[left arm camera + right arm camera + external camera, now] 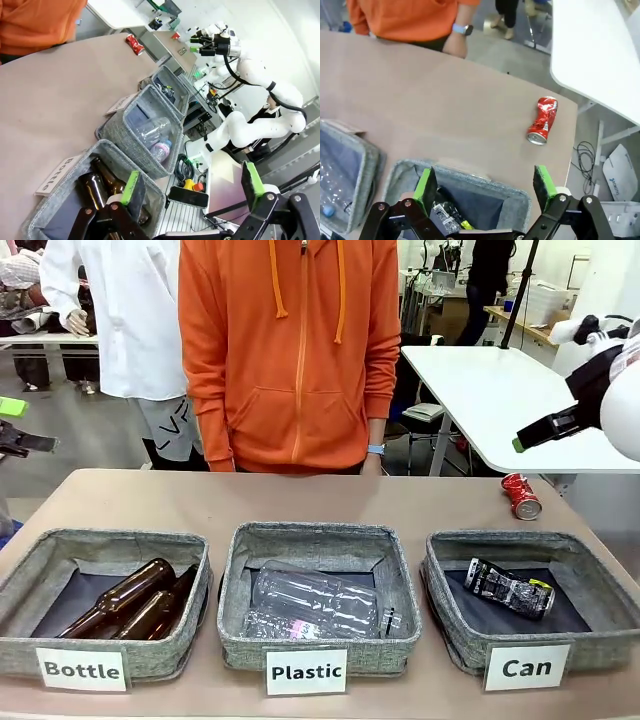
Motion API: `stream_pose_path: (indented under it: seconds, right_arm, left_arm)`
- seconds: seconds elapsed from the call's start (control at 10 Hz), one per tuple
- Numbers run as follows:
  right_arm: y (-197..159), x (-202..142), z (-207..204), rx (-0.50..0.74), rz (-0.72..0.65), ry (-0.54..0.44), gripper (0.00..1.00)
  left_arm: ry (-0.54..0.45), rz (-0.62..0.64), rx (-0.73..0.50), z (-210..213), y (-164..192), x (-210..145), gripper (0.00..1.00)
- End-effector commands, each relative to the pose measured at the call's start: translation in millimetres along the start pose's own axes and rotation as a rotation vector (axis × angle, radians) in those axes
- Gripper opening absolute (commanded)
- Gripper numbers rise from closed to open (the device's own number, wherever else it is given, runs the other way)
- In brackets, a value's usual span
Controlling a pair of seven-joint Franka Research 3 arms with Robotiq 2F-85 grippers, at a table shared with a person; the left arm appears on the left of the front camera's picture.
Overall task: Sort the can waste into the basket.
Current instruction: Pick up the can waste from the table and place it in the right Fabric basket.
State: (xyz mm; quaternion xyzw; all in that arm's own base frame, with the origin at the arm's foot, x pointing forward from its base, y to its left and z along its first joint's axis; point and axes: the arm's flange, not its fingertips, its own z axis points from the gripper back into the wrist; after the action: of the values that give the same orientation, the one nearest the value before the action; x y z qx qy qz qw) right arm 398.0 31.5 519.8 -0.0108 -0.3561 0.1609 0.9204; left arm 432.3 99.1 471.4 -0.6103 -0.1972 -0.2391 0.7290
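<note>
A crushed shiny red can (521, 496) lies on its side on the bare table behind the right-hand basket, and it also appears as the red can (542, 121) and the red can (135, 44). The grey basket (440, 570) signed "Can" holds a black can (510, 590) with white print. My right gripper (519, 444) hangs above the table's right end, open and holding nothing. In its wrist view the right gripper (485, 184) is over the basket's far rim (465, 175), with the black can (445, 217) below. My left gripper (192, 185) is open and holding nothing, high off the table's left end (15, 425).
The "Bottle" basket (30, 570) holds brown glass bottles (130, 600). The "Plastic" basket (240, 570) holds clear plastic bottles (315, 605). A person in an orange hoodie (290, 350) stands at the far edge. A white table (490, 390) stands behind on the right.
</note>
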Motion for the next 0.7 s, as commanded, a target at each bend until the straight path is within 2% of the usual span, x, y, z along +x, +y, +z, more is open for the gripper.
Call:
stream_pose_path:
  seconds: [0.0,0.3,0.5,0.6]
  right_arm:
    - [4,14,-17,-0.023,0.003,0.146,1.00]
    - [-58,67,-113,-0.035,-0.086,0.384,1.00]
    - [-110,80,-173,-0.064,-0.251,0.405,1.00]
    - [-124,80,-198,-0.098,-0.293,0.409,1.00]
  left_arm:
    - [0.005,0.003,0.007,0,-3,0,1.00]
    - [0.005,0.003,0.007,0,-3,0,1.00]
    - [0.005,0.003,0.007,0,-3,0,1.00]
    - [0.005,0.003,0.007,0,-3,0,1.00]
